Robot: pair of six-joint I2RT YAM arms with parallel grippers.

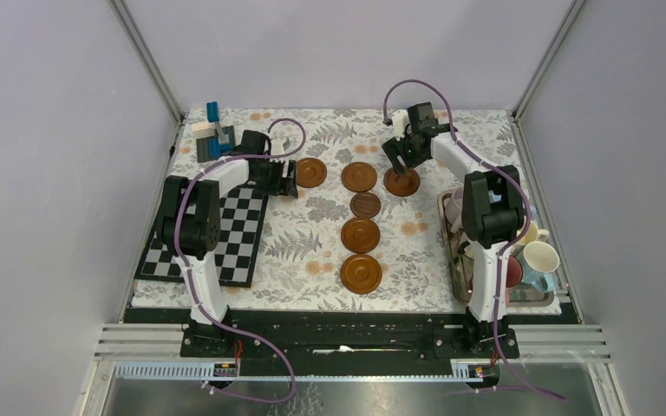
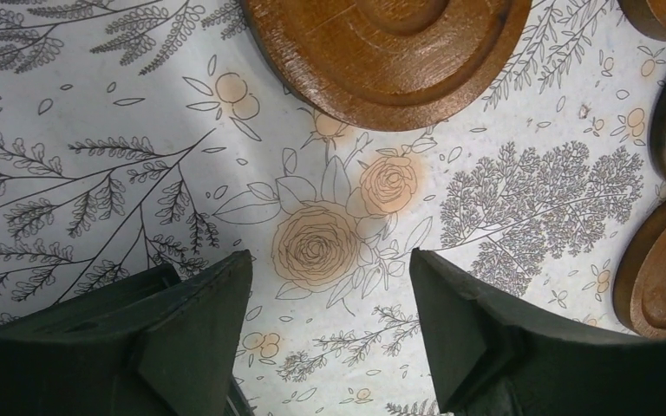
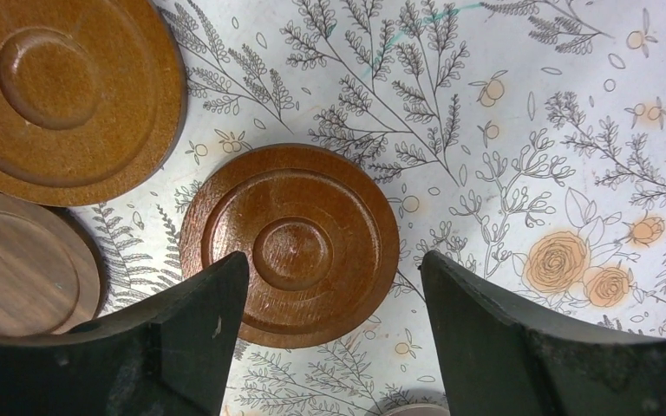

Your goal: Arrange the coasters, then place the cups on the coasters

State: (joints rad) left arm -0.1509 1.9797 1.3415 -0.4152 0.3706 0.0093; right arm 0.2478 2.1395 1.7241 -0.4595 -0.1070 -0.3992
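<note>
Floral-print table [image 1: 312, 260] with six round wooden coasters [image 1: 360, 234] lying flat, ringed faces up.
Being discs, they have no long axis: four form a near-to-far column, and two flank its far end. Most are glossy orange-brown, beside one dark-brown coaster [image 1: 365, 204]. The left tool [image 2: 329, 269] gapes wide over bare cloth. The right tool [image 3: 334, 269] gapes wide over a flanking coaster, gripping nothing. The cups [image 1: 540, 257] sit in the tray [image 1: 457, 290] at right.
</note>
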